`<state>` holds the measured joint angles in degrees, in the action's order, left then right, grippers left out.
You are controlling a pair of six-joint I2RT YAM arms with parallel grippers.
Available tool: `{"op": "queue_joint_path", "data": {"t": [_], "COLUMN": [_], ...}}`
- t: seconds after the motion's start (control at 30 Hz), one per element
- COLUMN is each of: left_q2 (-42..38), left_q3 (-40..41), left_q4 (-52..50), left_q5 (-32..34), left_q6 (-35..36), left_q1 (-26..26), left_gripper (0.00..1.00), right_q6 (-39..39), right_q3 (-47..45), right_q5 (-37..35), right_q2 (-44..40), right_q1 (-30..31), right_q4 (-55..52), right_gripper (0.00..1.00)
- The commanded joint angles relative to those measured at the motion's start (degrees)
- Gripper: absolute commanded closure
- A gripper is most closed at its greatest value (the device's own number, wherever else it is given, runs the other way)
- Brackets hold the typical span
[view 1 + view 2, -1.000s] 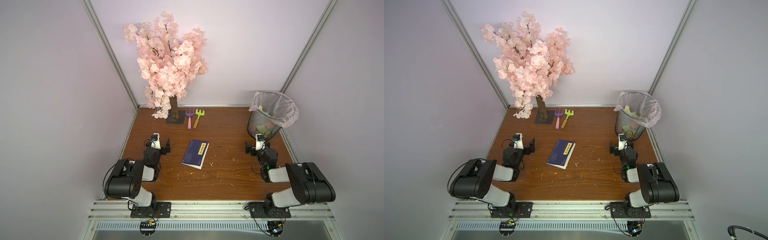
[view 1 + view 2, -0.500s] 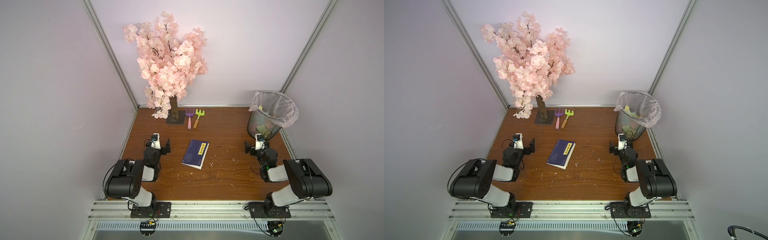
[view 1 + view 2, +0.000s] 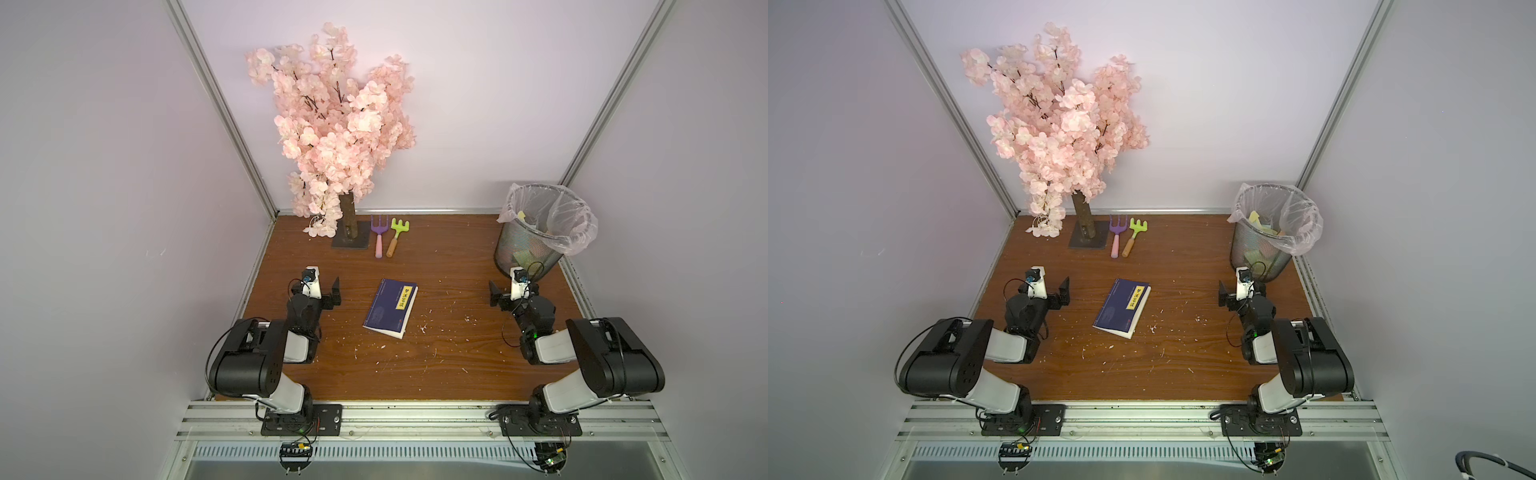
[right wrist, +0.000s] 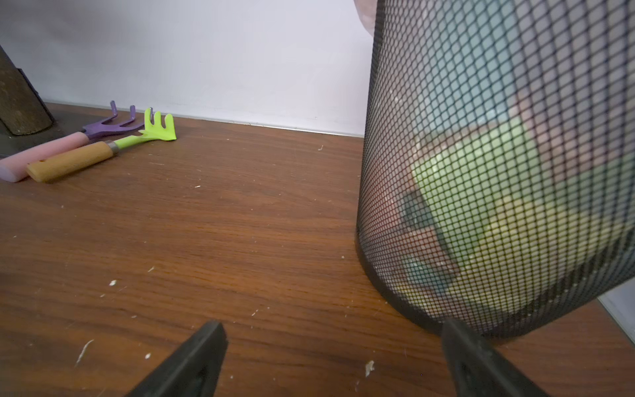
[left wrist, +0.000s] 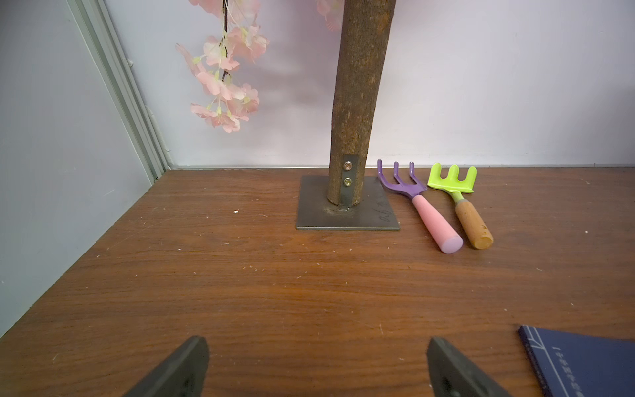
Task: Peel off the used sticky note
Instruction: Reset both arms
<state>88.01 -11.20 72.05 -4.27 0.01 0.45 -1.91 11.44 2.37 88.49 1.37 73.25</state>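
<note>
the yellow sticky note [image 3: 405,298] is recorded as stuck to the cover of the blue notebook [image 3: 384,318], laid flat mid-table, while the left gripper [image 5: 316,340] and right gripper [image 4: 332,323] are seen spread wide and empty, well apart from it at either side, the right one just beside the mesh bin [image 4: 498,172].

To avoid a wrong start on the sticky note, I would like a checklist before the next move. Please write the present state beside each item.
1. Left hand open, empty: ok.
2. Right hand open, empty: ok.
3. Yellow note on the blue book, visible from above: ok.
4. Raised note edge to pinch: cannot tell.
5. Right hand apart from the mesh bin: cannot tell.
6. Bin upright, mouth open: ok.
</note>
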Motion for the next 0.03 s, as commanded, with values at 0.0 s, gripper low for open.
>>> {"op": "queue_joint_path", "data": {"t": [0.0], "left_q2": [-0.5], "left_q3": [-0.8], "left_q4": [0.8], "left_q5": [0.2], "left_q6": [-0.4], "left_q1": [0.6], "left_gripper": [0.02], "right_q6": [0.8], "right_q3": [0.9], "right_q5": [0.3], "right_q2": [-0.2], "right_q1": [-0.3], "right_q4": [2.5], "right_gripper": [0.01]}}
